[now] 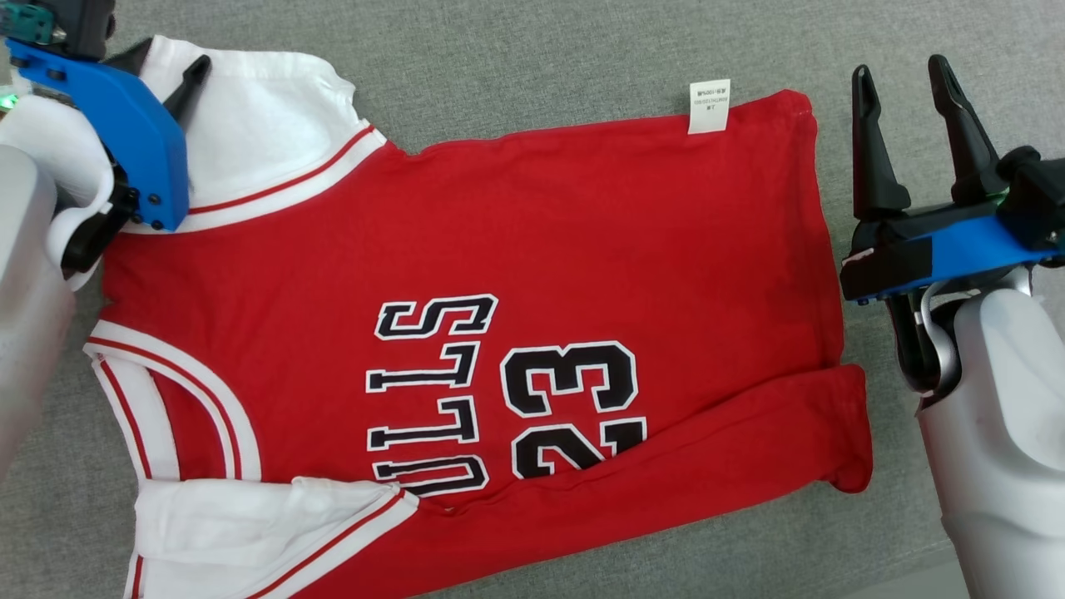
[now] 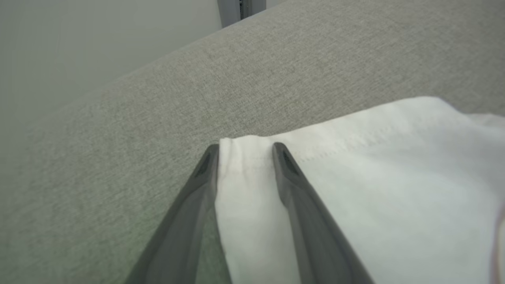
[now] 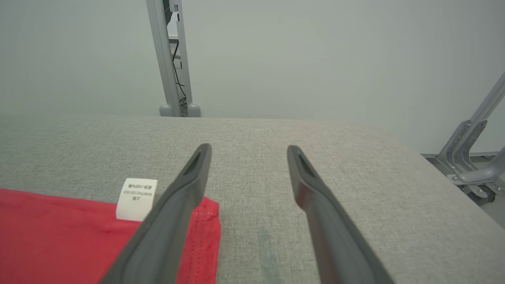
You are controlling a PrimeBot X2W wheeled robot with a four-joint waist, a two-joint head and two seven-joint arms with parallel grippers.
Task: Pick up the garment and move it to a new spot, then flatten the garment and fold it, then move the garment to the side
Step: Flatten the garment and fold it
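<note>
A red garment (image 1: 582, 249), a jersey with white sleeves and black "BULLS 23" lettering, lies flat on the grey surface, its lower edge folded over. My left gripper (image 1: 162, 62) is at the upper-left white sleeve (image 1: 258, 116). In the left wrist view its fingers (image 2: 245, 148) stand apart, straddling the corner of that sleeve (image 2: 375, 177), with cloth between them. My right gripper (image 1: 900, 71) hovers open just right of the garment's hem corner, holding nothing. The right wrist view shows this gripper (image 3: 248, 149) over bare surface, the red hem (image 3: 59, 236) under its left finger.
The grey fabric surface (image 1: 541, 58) extends beyond the garment on all sides. A white care label (image 1: 708, 106) sticks out of the top hem. A metal post (image 3: 173, 59) and frame legs (image 3: 473, 157) stand past the far edge, by a pale wall.
</note>
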